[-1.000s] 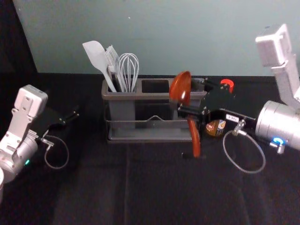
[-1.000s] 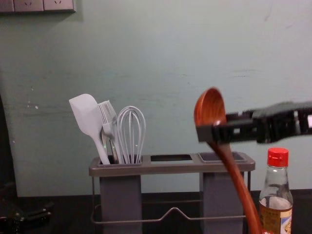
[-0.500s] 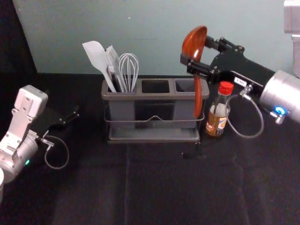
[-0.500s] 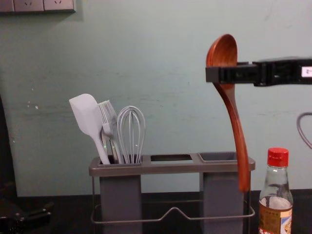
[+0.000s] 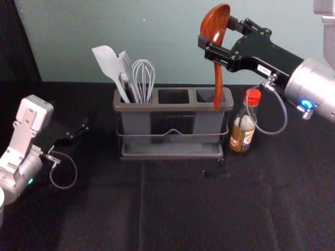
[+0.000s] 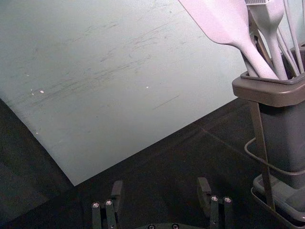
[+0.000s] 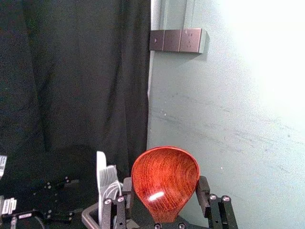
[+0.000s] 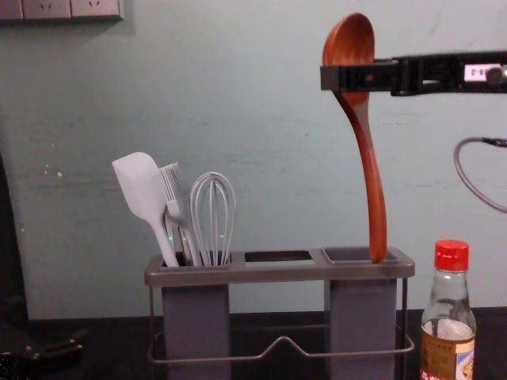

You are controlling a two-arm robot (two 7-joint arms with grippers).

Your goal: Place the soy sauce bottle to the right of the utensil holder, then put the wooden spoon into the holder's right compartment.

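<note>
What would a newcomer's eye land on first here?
The reddish wooden spoon, held bowl-up in the right claw over the right compartment of the holder. Next, the red-capped soy sauce bottle right of the holder, and pale utensils fanning from its left compartment.

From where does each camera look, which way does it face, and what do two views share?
Head view: on the head, looking forward and down at the utensil holder; left arm and right arm show.
Left wrist view: looks past the open left gripper toward wall and holder.
Right wrist view: looks over the right gripper gripping the wooden spoon.
Chest view: lower, facing forward; right gripper enters high from the right.
Shared: head and chest views show the soy sauce bottle.
</note>
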